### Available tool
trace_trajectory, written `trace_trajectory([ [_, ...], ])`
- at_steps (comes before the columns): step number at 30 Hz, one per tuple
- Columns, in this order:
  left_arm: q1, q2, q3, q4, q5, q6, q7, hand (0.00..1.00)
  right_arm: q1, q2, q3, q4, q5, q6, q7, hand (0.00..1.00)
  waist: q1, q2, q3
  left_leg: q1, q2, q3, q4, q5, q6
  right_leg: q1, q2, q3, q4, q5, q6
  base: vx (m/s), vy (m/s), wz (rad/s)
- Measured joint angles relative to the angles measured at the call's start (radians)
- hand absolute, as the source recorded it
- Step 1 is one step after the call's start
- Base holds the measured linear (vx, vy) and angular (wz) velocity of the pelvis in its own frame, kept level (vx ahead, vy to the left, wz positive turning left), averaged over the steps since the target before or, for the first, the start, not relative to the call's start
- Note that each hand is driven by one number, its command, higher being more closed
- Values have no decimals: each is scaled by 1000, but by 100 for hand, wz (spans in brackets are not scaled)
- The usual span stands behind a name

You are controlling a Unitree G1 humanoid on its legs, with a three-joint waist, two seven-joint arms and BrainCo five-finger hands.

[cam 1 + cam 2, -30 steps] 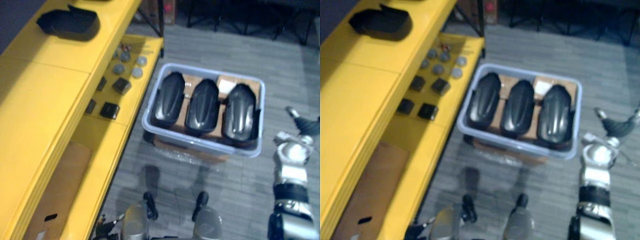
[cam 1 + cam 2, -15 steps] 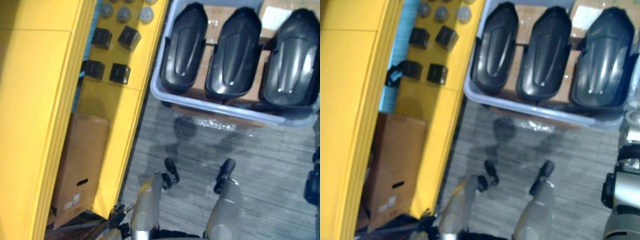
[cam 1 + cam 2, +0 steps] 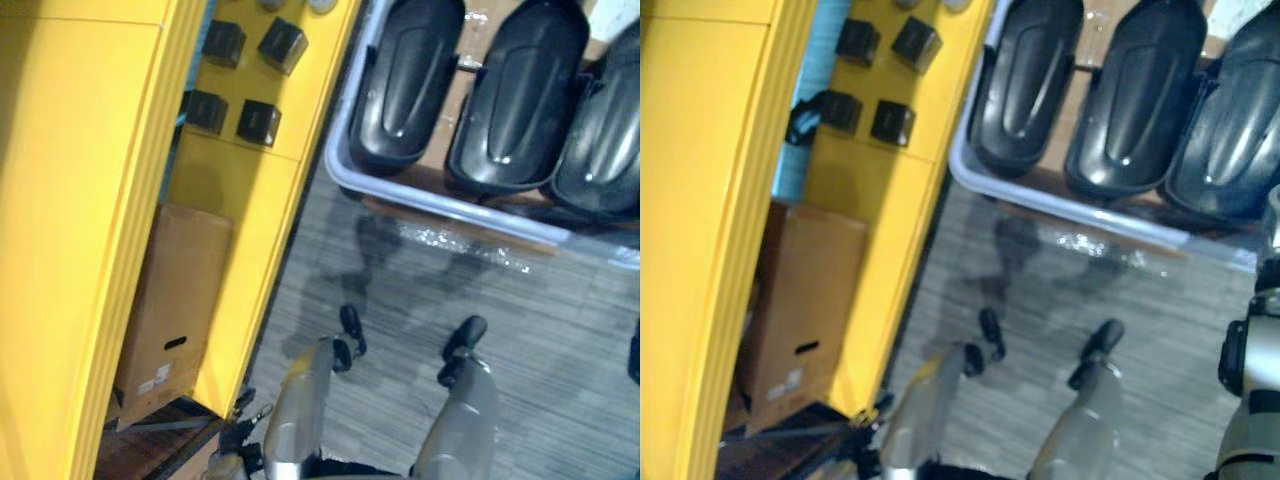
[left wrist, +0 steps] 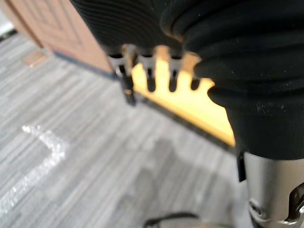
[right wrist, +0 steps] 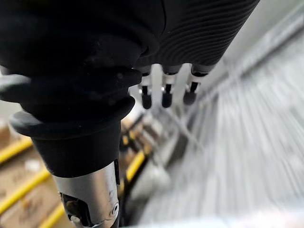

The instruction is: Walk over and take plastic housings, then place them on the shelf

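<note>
Three black plastic housings lie side by side in a grey tote (image 3: 440,200) on the floor ahead: the left housing (image 3: 405,85), the middle housing (image 3: 515,95) and the right housing (image 3: 610,130). The yellow shelf (image 3: 80,200) runs along my left. My left hand (image 4: 127,83) hangs over the grey carpet with relaxed fingers and holds nothing; a yellow shelf edge (image 4: 190,102) shows past it. My right hand (image 5: 165,95) is held out level with straight fingers and nothing in it. Both hands are well clear of the tote.
Several small black boxes (image 3: 258,122) sit on a lower shelf level. A cardboard box (image 3: 175,300) stands under the shelf at the left. Grey carpet (image 3: 400,300) lies between me and the tote. My right forearm (image 3: 1252,370) shows at the right edge.
The whole picture has shifted: the camera has come closer and tipped down, so the tote and shelf sit higher and larger. The right hand has dropped out of the eye views.
</note>
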Motion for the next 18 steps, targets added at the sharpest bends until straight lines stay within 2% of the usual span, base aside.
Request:
trace_trajectory([
  [1, 0, 0, -9, 0, -4, 0, -17, 0, -6, -15, 0, -3, -21, 0, -46, 0, 1, 5, -4, 0, -1, -2, 2, 0, 0, 1, 0, 0, -1, 0, 0, 35, 15, -2],
  [5, 0, 2, -36, -1, -32, 2, -49, 0, -44, -36, -5, -10, -61, 0, -148, 0, -1, 17, -12, 0, -2, -22, 6, -1, 0, 5, 3, 0, -1, 0, 0, 0, 0, 0],
  [9, 1, 3, -36, -4, -40, 5, -66, 0, -54, -48, -7, -31, -80, -1, -185, 0, -1, 17, -12, 0, 5, -24, 19, -10, 0, 5, 7, 2, -2, 0, -1, -14, 9, -3],
  [11, 1, 3, -37, -4, -40, 12, -67, 0, -54, -48, -7, -56, -82, -6, -178, 0, -4, 17, -12, -1, 9, -23, 30, -17, 1, 6, 8, 4, -3, 1, -2, -30, 38, -7],
  [14, 1, 5, -40, -4, -40, 19, -67, 0, -52, -48, -5, -75, -78, -7, -130, 0, -5, 17, -12, -7, 13, -23, 36, -21, 0, 6, 13, 4, -11, 6, -4, -7, 13, -1],
  [18, 1, 11, -59, -8, -65, 19, -66, 0, -13, -42, 6, -81, -31, -6, -11, 0, 2, 18, -12, -8, 18, -21, 35, -20, 0, 6, 19, 3, -17, 10, -4, 11, 2, -2],
])
